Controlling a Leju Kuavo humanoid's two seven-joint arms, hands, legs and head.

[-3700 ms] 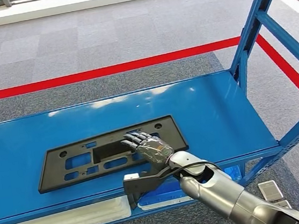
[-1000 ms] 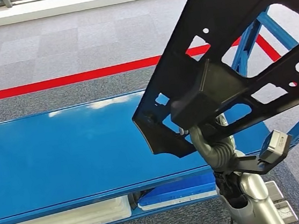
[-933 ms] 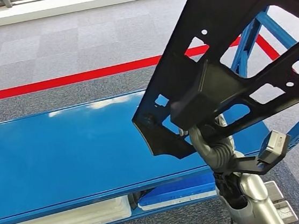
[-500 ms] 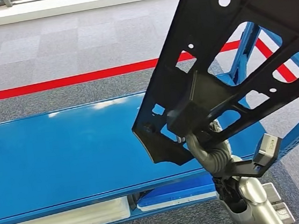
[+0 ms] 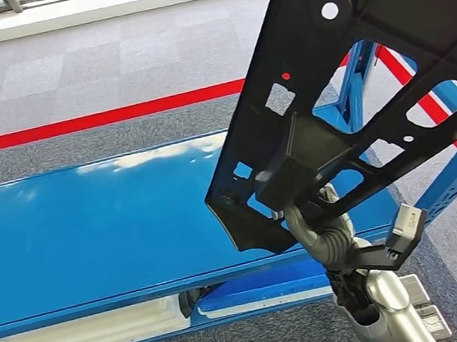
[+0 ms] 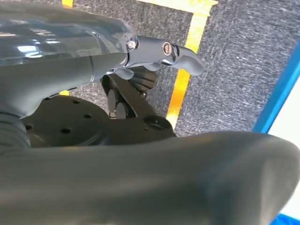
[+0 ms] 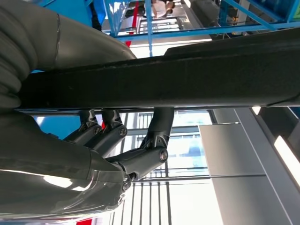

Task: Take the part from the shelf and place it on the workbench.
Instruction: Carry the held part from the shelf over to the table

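Observation:
The part is a long flat black plastic panel with several cut-outs and a boxy block on its underside. It is up in the air, tilted, above the right end of the blue shelf, close to the head camera. My right hand grips it from underneath at the block. In the right wrist view my dark fingers hook over the edge of the part. The left hand hangs over grey carpet with nothing in it, thumb stretched out.
The shelf's blue upright post shows through the part's cut-outs at the right. White foam trays lie on the lower shelf level. A red floor line runs behind the shelf. A yellow floor line runs under the left hand.
The part, flat on the shelf 3.7 s ago, is now lifted off in my right hand. Over the last second it has stayed about where it was, and the view has shifted slightly.

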